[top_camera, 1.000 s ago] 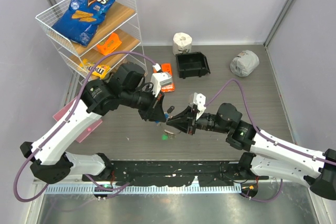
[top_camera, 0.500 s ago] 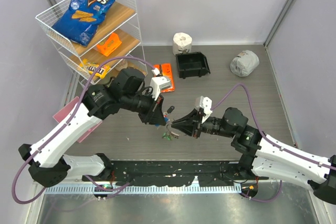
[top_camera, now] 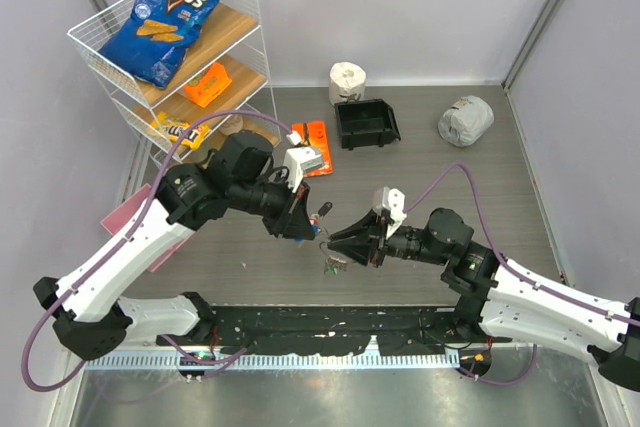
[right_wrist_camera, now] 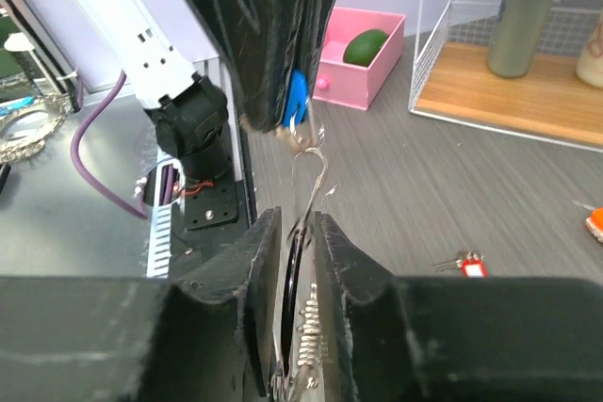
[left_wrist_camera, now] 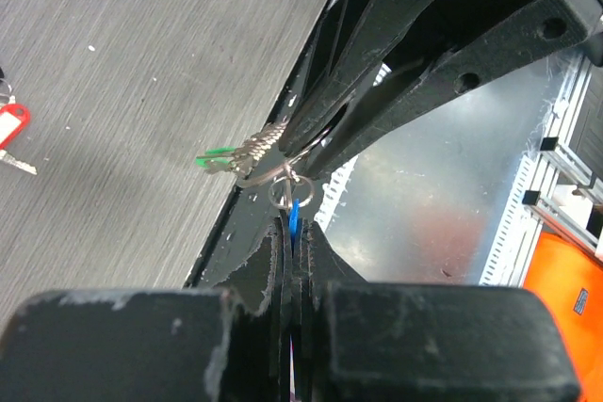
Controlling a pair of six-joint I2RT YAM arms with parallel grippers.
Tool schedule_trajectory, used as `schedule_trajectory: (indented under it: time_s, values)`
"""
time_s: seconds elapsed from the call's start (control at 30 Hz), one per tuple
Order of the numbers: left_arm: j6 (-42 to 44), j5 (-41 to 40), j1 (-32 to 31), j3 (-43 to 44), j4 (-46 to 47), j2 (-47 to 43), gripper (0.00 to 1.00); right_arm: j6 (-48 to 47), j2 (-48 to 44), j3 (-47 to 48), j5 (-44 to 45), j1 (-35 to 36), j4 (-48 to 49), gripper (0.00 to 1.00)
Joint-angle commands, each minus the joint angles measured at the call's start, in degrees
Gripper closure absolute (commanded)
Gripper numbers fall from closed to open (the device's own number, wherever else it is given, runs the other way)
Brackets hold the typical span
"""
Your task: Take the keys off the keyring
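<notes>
Above the desk (top_camera: 480, 167) the left end effector (top_camera: 312, 237) clenches a blue key (right_wrist_camera: 297, 96), the right end effector (top_camera: 335, 244) opens around the keyring (right_wrist_camera: 323, 176); letting go of the ring seems next.

Left tool (top_camera: 307, 233) clamped, right tool (top_camera: 336, 245) opening

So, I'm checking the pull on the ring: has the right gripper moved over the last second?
Yes. In the top view the right gripper has slid downward, farther from the black bin.

A lab: partitioned test table (top_camera: 480, 197), aluminium rail (top_camera: 350, 359).
</notes>
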Motion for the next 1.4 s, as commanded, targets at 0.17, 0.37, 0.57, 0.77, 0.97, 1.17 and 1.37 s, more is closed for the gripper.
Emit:
schedule_trajectory:
  time_s: [0.17, 0.37, 0.57, 0.77, 0.97, 1.17, 1.37]
  values:
    - [0.25, -2.51, 1.36, 5.13, -2.62, 0.28, 1.00, -0.52, 1.69, -0.50, 1.59, 0.07, 1.34, 0.35]
    - [-1.15, -4.53, 1.71, 4.52, -3.24, 0.54, 1.00, -1.13, -1.73, -3.66, 9.58, 0.25, 5.73, 0.32]
    - [-5.63, -5.23, 2.24, 4.43, -1.92, 1.69, 1.00, -4.47, -3.15, -4.55, 12.49, 1.12, 8.64, 0.32]
    - [-8.89, -6.82, 3.64, 4.78, -1.83, 2.65, 1.00, -9.39, -0.69, -4.20, 13.73, 2.35, 12.85, 0.32]
    - [-9.33, -6.73, 4.70, 5.04, -1.84, 2.57, 1.00, -15.10, 3.53, -4.90, 12.06, 3.32, 18.29, 0.35]
    - [-9.33, -6.47, 4.79, 3.73, -1.22, 2.39, 1.00, -17.66, 8.27, -5.25, 13.90, 4.64, 24.62, 0.35]
    - [-9.33, -6.12, 4.79, 3.37, -0.26, 2.66, 1.00, -18.19, 11.79, -4.20, 14.43, 5.17, 26.30, 0.38]
